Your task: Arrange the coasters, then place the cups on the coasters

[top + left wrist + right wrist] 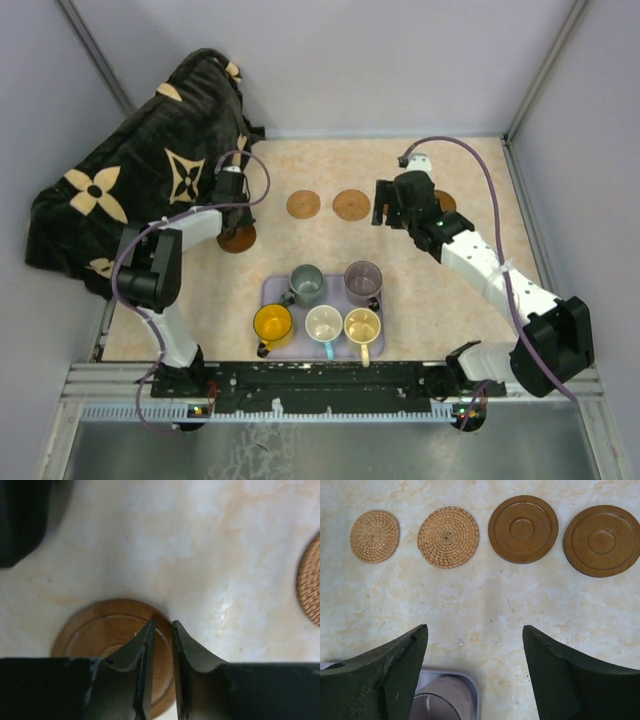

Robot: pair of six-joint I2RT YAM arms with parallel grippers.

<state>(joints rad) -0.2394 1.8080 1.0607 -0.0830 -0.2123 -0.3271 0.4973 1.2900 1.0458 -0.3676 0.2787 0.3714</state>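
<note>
Left fingers (142, 672), nearly pressed together, sit over the dark coaster (97, 630) by its rim; right fingers (387, 680) spread

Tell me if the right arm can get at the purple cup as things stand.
Probably yes: the right gripper hangs open just beyond the purple cup, which stands in the far row of the tray with nothing between them.

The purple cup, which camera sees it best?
The top camera. It shows the whole purple cup from above, standing on the lavender tray beside the grey-green cup. The right wrist camera catches only part of it at the bottom edge of the picture. The left wrist camera does not show it.
</note>
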